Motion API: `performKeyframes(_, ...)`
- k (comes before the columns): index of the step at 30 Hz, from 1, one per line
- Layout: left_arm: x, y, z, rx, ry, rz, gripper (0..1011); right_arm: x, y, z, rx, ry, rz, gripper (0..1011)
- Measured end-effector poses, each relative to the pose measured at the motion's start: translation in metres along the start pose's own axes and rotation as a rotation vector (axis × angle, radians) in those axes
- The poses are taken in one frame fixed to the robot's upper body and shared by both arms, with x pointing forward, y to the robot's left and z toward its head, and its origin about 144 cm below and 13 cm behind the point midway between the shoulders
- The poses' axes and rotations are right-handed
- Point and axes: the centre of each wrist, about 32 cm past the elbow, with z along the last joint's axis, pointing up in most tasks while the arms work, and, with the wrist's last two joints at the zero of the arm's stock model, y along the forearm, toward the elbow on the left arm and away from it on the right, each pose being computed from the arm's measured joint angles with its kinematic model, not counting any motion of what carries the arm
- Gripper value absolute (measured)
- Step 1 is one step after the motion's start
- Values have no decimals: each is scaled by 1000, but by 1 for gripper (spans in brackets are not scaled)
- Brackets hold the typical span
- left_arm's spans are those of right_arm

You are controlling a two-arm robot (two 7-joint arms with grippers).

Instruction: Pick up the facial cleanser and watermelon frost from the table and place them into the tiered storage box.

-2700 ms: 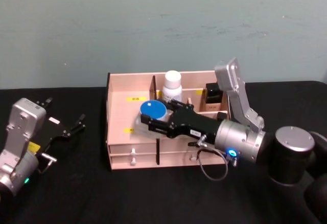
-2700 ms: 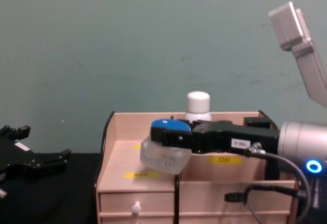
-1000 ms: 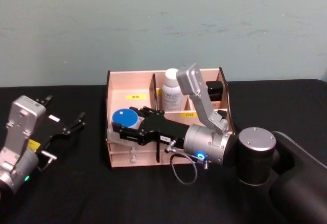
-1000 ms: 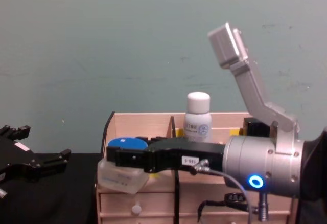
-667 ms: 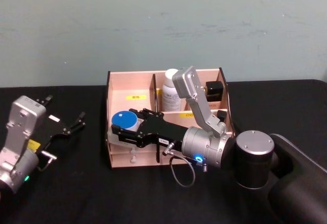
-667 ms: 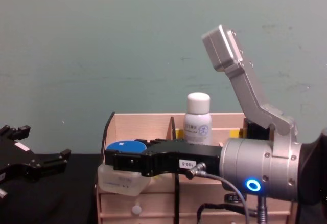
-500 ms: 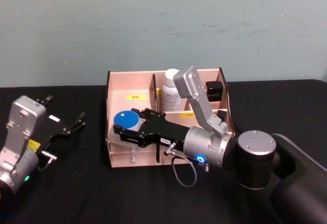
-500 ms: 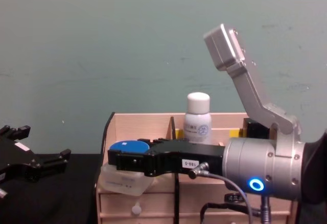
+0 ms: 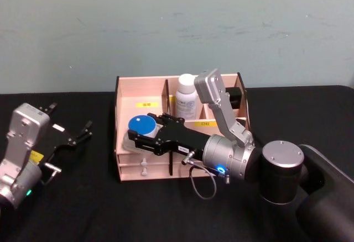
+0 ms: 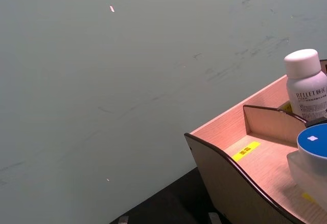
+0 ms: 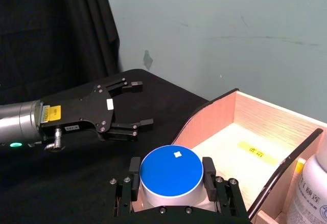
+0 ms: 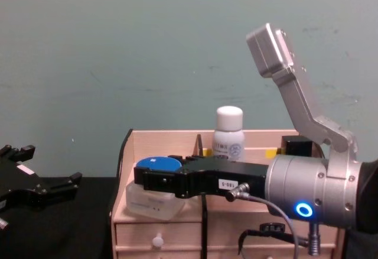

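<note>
My right gripper (image 9: pixel 142 135) is shut on the watermelon frost (image 9: pixel 142 124), a clear jar with a blue lid (image 11: pixel 171 170). It holds the jar over the front left compartment of the tiered storage box (image 9: pixel 141 80), a light wooden organiser with white-knobbed drawers. In the chest view the jar (image 12: pixel 152 204) hangs low at the front tier; whether it touches the floor I cannot tell. A white bottle (image 9: pixel 186 95), seemingly the facial cleanser, stands upright in a back compartment. My left gripper (image 9: pixel 72 137) is held open above the table left of the box.
A small black box (image 9: pixel 233 97) sits in the back right compartment. Black cloth covers the table (image 9: pixel 83 209), with free room in front of and left of the organiser. A green wall stands close behind.
My right gripper carried the jar left and down over the box's front left, then in the last half second shifted slightly right and back. The left arm has not moved.
</note>
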Motion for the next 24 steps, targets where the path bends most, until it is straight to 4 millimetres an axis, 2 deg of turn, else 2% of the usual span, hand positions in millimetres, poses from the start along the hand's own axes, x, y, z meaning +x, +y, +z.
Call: performKeyframes(24,0,0,0,0,0,0,1010,8,10,1,-2,2,-43,736)
